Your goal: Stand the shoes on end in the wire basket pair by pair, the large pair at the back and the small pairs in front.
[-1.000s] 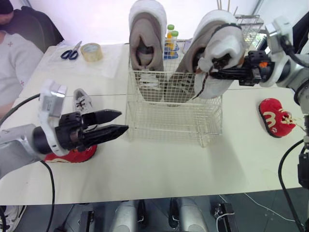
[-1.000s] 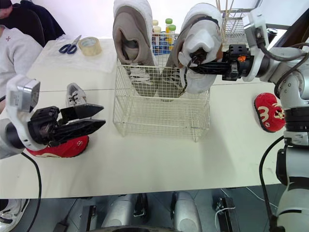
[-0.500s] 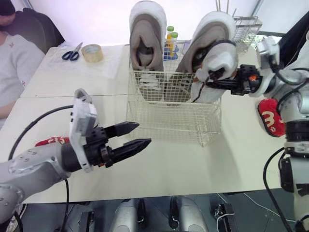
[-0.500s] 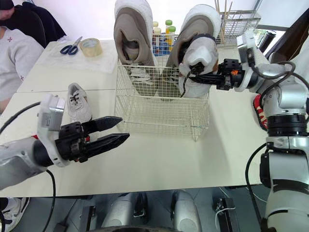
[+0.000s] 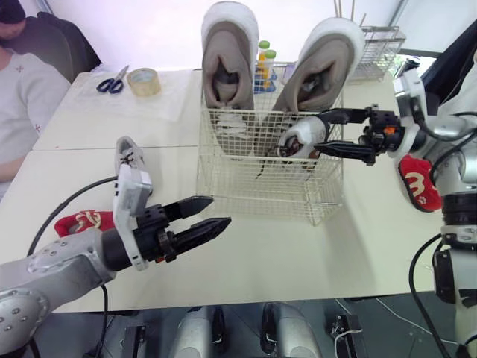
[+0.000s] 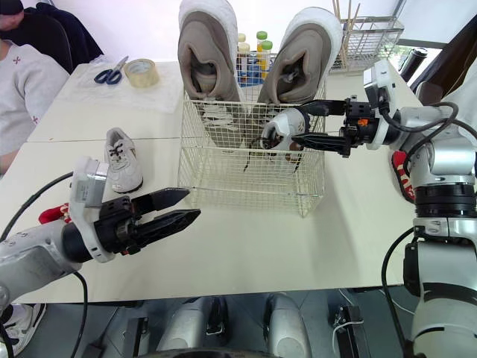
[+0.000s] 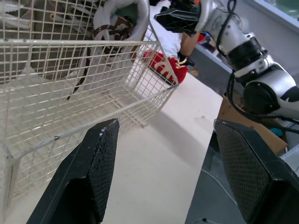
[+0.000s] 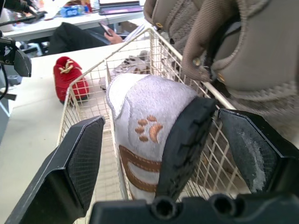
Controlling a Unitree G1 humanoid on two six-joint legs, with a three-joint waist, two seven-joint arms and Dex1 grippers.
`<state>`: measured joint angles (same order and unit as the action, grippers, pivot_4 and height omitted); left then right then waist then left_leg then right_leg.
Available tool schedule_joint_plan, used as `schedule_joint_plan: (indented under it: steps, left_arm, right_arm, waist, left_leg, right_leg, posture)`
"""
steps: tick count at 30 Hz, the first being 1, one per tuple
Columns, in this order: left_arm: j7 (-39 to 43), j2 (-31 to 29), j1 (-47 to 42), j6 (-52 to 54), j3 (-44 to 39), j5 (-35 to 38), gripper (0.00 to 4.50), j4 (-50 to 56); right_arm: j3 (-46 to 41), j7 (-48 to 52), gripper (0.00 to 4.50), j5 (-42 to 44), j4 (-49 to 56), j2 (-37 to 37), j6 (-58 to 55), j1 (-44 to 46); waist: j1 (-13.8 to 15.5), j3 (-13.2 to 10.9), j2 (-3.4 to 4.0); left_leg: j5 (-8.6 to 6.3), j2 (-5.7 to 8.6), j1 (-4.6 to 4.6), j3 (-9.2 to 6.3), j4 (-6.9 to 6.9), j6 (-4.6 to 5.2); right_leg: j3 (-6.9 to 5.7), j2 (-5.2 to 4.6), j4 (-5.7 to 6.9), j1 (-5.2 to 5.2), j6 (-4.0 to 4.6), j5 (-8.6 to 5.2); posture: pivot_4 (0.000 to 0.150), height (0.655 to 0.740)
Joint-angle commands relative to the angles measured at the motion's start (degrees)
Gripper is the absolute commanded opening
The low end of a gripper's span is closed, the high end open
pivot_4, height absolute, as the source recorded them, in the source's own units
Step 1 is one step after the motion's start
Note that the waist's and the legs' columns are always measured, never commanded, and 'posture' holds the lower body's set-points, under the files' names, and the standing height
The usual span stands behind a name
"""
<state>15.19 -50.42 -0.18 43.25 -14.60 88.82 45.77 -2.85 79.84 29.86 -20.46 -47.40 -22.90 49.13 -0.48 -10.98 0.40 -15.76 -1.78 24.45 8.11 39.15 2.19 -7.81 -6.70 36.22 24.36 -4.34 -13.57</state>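
Two large grey-and-white shoes [image 5: 229, 60] [image 5: 324, 63] stand on end at the back of the wire basket [image 5: 261, 195]. A small white shoe with brown stripes [image 8: 149, 135] stands in the basket's front right part and leans on the rim. My right gripper [image 5: 319, 130] is open around it, with a gap at each finger. My left gripper [image 5: 220, 210] is open and empty, well above the table in front of the basket's left corner. On the table lie a small white shoe [image 6: 121, 158], a red shoe at the left [image 5: 83, 221] and a red shoe at the right [image 5: 417, 181].
Scissors [image 5: 110, 80] and a tape roll [image 5: 143, 80] lie at the back left. Bottles [image 5: 262, 58] stand behind the basket, and a second wire rack [image 5: 381, 43] is at the back right. A person [image 5: 22, 89] sits at the table's left.
My right gripper has lowered the small white shoe into the basket and opened off it. My left arm has swung away from the left red shoe toward the table's front middle.
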Motion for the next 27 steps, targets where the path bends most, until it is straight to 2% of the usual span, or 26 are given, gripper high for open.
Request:
schedule_joint_plan:
  steps: [1, 8, 9, 11, 16, 18, 20, 23, 27]
  left_arm:
    - [1.46, 0.14, 0.16, -1.05, -0.50, -0.78, 3.37, 0.29]
    - [2.07, 0.06, 0.97, -1.10, -0.45, -2.01, 3.37, 0.31]
    - [1.98, 0.17, 0.57, -1.22, -0.32, -1.99, 3.37, 0.21]
    - [1.76, 0.43, -0.40, -1.30, 0.23, -2.24, 3.37, -0.07]
    - [3.40, 0.45, -4.68, -0.65, 1.83, -3.45, 3.37, -1.97]
    - [3.95, 0.79, -7.39, -0.69, 2.71, -3.93, 3.37, -3.18]
    - [4.28, 0.80, -10.07, -1.08, 1.09, -2.43, 3.37, -5.73]
    - [1.46, -0.34, -12.16, -1.38, -4.46, -0.85, 3.37, -11.63]
    - [-4.85, -4.73, -12.06, 0.06, -13.45, -6.12, 3.37, -24.96]
  right_arm:
    - [-2.69, -2.46, 4.24, -1.14, 2.41, -3.36, -2.10, -0.77]
    - [-6.98, -8.80, 4.24, 1.45, 12.81, -7.94, -11.03, -4.49]
    - [-7.91, -9.20, 4.38, 2.27, 14.79, -8.68, -12.41, -5.10]
    - [-9.41, -10.23, 4.38, 3.76, 18.06, -9.80, -15.00, -5.77]
    - [-9.48, -14.85, 4.38, 6.93, 29.31, -11.60, -22.41, -3.21]
    - [-10.17, -15.60, 4.38, 10.64, 31.65, -11.38, -26.20, -0.45]
    - [-12.50, -16.53, 4.38, 18.65, 32.20, -10.31, -32.95, 3.78]
    - [-15.68, -15.96, 4.38, 30.37, 31.05, -9.65, -40.77, 7.76]
    - [-12.52, -12.24, 4.38, 36.20, 34.46, -7.75, -42.07, 7.77]
  waist:
    - [0.06, 0.00, 0.00]
    - [-0.01, 0.00, 0.00]
    - [-0.05, 0.00, 0.01]
    - [-0.06, -0.01, 0.02]
    - [-0.07, -0.01, 0.02]
    - [-0.07, -0.01, 0.03]
    - [-0.05, -0.01, 0.02]
    - [0.01, 0.00, -0.04]
    - [-0.36, 0.02, -0.09]
  left_leg:
    - [0.00, 0.00, 0.00, 0.00, 0.00, 0.00]
    - [0.00, 0.00, 0.00, -0.02, 0.01, 0.00]
    - [0.00, -0.01, 0.00, -0.02, 0.00, 0.00]
    - [0.00, -0.03, 0.00, -0.03, -0.01, 0.00]
    - [0.00, -0.03, 0.00, -0.03, -0.01, 0.00]
    - [0.00, -0.02, 0.01, -0.03, -0.01, 0.00]
    - [0.00, -0.03, 0.01, -0.03, -0.01, -0.01]
    - [0.00, -0.02, 0.03, -0.07, -0.01, 0.01]
    - [-0.02, -0.03, 0.02, -0.10, -0.01, 0.03]
  right_leg:
    - [0.00, 0.00, 0.00, 0.00, 0.00, 0.00]
    - [-0.01, -0.03, 0.00, -0.01, 0.00, 0.00]
    - [-0.01, -0.03, 0.00, 0.00, 0.00, 0.00]
    - [-0.01, -0.02, 0.00, 0.02, 0.00, 0.00]
    - [0.00, -0.02, 0.01, 0.02, 0.00, 0.00]
    - [0.00, -0.02, 0.02, 0.03, 0.00, 0.00]
    - [0.00, -0.01, 0.02, 0.04, 0.00, 0.00]
    - [-0.01, -0.01, 0.02, 0.03, 0.00, 0.00]
    - [0.00, -0.03, 0.02, 0.02, 0.00, 0.00]
  posture:
    - [0.150, 0.7400]
    - [0.150, 0.7400]
    - [0.150, 0.7400]
    - [0.150, 0.7400]
    - [0.150, 0.7400]
    - [0.150, 0.7400]
    - [0.150, 0.7400]
    - [0.150, 0.7400]
    - [0.150, 0.7400]
